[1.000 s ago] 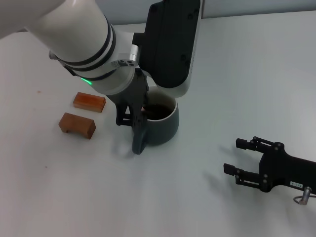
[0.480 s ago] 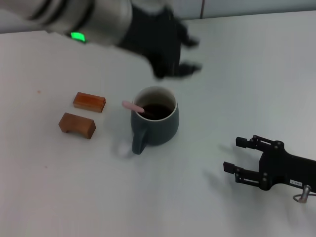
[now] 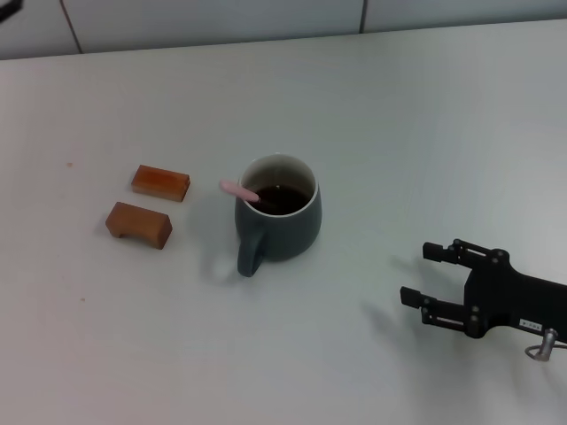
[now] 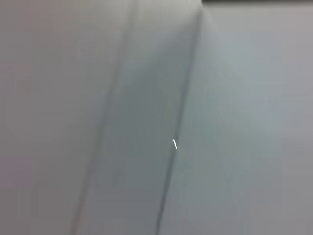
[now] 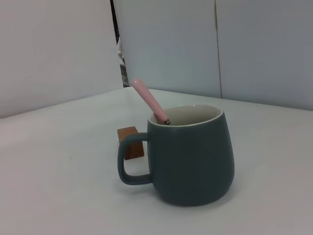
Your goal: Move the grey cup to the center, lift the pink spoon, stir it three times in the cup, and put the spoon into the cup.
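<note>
Pink spoon point(image 3: 239, 191) in grey cup point(image 3: 282, 227) (dark liquid)

one grey cup point(image 3: 282, 221), one pink spoon point(image 3: 239, 190), two wooden blocks point(image 3: 139, 224), one gripper point(image 3: 427, 277)

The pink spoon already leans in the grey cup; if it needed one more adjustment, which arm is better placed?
Probably the right. The right gripper rests open on the table beside the grey cup, facing it, with the pink spoon in its camera's sight. The left gripper is out of the head view.

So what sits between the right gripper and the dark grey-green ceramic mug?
Nothing: in the head view only bare white table separates the open right gripper from the dark grey-green ceramic mug.
</note>
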### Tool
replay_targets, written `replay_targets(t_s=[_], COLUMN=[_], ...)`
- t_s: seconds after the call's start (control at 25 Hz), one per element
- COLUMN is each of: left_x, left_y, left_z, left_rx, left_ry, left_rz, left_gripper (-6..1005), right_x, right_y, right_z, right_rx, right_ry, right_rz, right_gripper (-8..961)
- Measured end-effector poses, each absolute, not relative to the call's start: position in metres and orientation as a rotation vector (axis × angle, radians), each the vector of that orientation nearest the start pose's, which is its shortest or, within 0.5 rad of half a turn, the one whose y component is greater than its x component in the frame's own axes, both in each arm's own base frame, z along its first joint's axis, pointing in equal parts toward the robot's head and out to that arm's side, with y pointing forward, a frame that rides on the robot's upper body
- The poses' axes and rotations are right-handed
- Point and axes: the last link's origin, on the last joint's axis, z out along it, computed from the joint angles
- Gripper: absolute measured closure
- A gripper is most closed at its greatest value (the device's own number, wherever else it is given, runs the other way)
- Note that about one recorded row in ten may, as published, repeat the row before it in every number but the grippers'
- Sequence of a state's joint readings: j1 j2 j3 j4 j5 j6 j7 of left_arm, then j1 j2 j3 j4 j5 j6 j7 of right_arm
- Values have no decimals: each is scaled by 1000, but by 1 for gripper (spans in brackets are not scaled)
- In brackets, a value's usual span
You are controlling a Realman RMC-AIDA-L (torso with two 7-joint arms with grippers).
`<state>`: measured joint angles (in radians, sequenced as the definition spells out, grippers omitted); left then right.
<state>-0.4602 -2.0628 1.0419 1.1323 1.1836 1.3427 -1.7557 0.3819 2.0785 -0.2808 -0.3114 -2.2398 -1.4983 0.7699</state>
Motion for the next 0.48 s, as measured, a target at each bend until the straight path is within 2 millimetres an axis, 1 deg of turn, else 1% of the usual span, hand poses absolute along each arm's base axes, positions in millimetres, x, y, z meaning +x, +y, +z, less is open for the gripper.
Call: replay_targets(t_s=[0.04,0.08,0.12,0.16,0.2,0.28,0.32,0.36,0.4,0.44,0.48], left_x=[-152,-152,-178,-178,-192,-215,-240,-240,-253,-253,-275], left_y=[365,365,355,355,349,333,312,312,299,299,278], left_z=[98,98,86,86,78,63,46,46,37,37,22], left_rx=[-2261,-2261,-2234,-2234,-2228,-2218,-2195,-2195,-2174,-2174,-2123], left_ry=[-486,-486,-472,-472,-451,-383,-283,-283,-246,-246,-203], left_rz=[-1489,-1489,-1478,-1478,-1455,-1405,-1342,-1342,-1306,-1306,-1222], left_gripper=[575,571,568,564,561,554,550,547,543,540,536], right_x=[340,340,341,341,341,341,342,342,343,343,343], right_y=[248,248,248,248,248,248,247,247,247,247,246], right_z=[-41,-41,-40,-40,-40,-40,-39,-38,-38,-38,-38], right_rx=[-2562,-2562,-2556,-2556,-2552,-2539,-2526,-2522,-2520,-2520,-2519], right_ry=[515,515,519,519,520,521,523,524,525,525,527], right_rz=[652,652,651,651,652,657,662,663,663,663,662], right_gripper=[190,190,190,191,191,191,191,191,191,191,190])
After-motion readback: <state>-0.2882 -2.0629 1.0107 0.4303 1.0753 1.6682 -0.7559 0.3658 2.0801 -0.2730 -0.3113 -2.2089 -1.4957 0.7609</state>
